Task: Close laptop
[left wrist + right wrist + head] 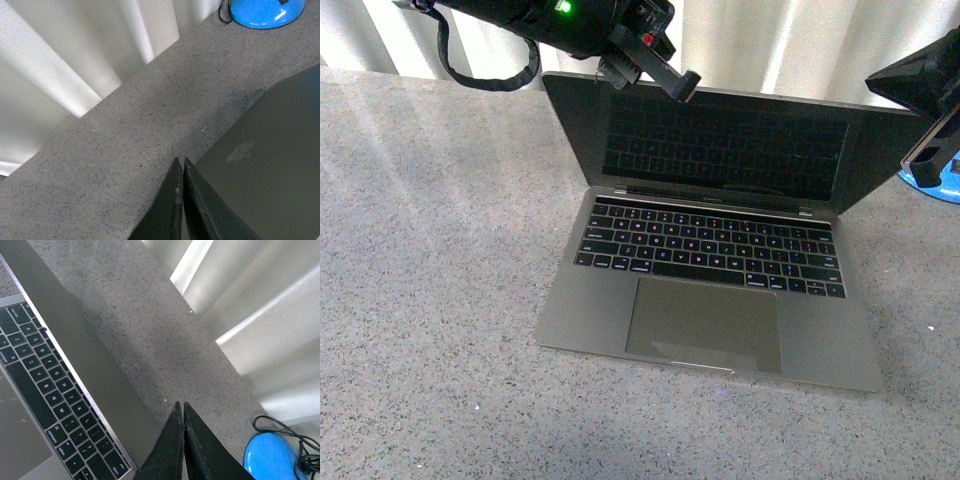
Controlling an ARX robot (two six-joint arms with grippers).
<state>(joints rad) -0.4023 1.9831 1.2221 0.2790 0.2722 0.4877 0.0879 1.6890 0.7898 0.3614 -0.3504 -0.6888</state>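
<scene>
The grey laptop point(705, 300) stands open on the speckled table, its dark screen point(720, 145) facing me and tilted back. My left gripper point(682, 88) is shut, its tip at the lid's top edge a little left of the middle. In the left wrist view the left gripper point(180, 162) sits just behind the lid's back point(265, 170), beside the apple logo point(241, 151). My right gripper point(928, 165) is shut, hovering off the lid's right edge. In the right wrist view the right gripper point(180, 406) is beside the lid's edge point(80, 350), with the keys point(45, 390) visible.
A blue round object point(932, 184) with a black cable lies on the table behind the laptop's right side, also the blue object point(275, 457) near the right gripper. White curtains point(770, 45) hang along the table's far edge.
</scene>
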